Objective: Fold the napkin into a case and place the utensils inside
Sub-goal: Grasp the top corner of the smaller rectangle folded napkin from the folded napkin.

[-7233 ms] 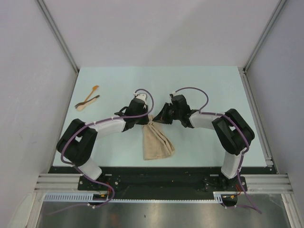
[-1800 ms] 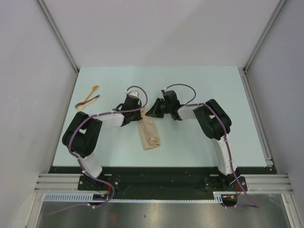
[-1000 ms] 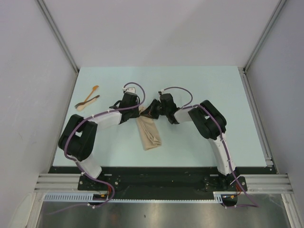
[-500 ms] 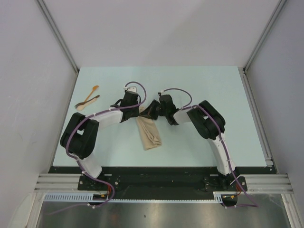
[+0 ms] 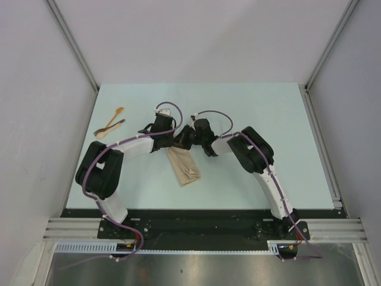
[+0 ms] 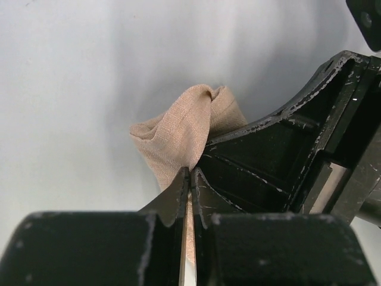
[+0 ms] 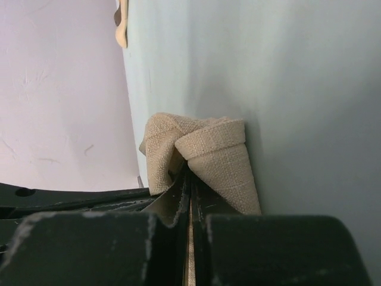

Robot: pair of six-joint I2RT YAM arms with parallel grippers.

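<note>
A: Where is the napkin (image 5: pixel 183 168)?
B: Mid-frame on the pale green tabletop (image 5: pixel 256 107), grey walls (image 5: pixel 196 42) around. The left end effector (image 5: pixel 175 142) and right end effector (image 5: pixel 185 139) pinch its top. The utensils (image 5: pixel 110 123) lie upper left.

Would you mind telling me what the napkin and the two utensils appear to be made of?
The napkin looks like woven beige cloth, matte: visible thread grid, soft folds. The light spoon seems wooden, orange-tan without gloss; the darker utensil is too small to judge, possibly darker wood.
</note>
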